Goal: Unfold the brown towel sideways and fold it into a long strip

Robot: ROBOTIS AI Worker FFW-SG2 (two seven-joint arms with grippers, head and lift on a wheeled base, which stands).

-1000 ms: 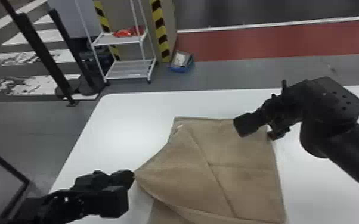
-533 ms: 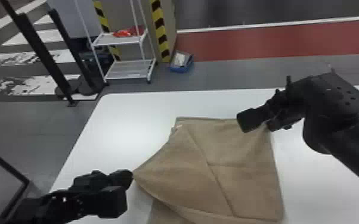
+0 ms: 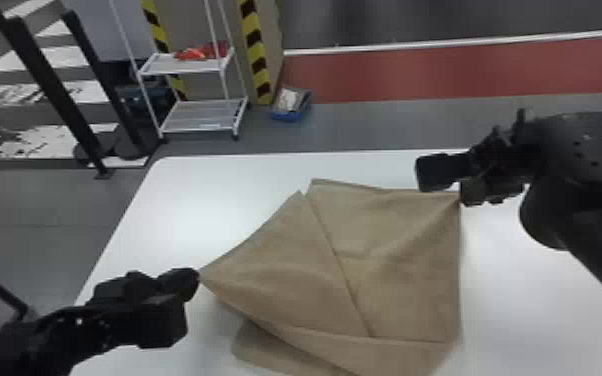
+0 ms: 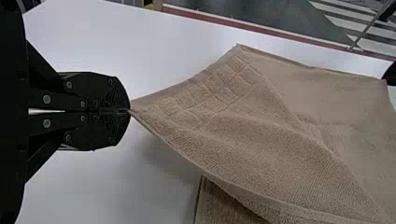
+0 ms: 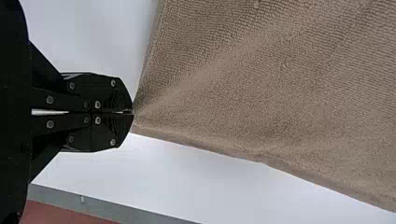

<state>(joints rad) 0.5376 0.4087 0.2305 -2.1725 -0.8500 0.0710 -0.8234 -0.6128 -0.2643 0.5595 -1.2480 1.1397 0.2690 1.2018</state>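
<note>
The brown towel (image 3: 395, 285) lay spread over the white table (image 3: 200, 200), its near part running down to the bottom edge of the head view. The left gripper (image 3: 194, 281) was at its left side, jaws pressed together on a corner that rose off the table. In the left wrist view, a band of raised squares ran along the cloth from that corner, and another layer showed beneath. The right gripper (image 3: 459, 189) was at the far right corner, jaws closed on the cloth, with creases fanning out from the pinch. A slanting edge crossed the middle of the towel. Beyond the table stood a white metal rack (image 3: 197, 116) with a blue crate (image 3: 289, 117) beside it on the floor
</note>
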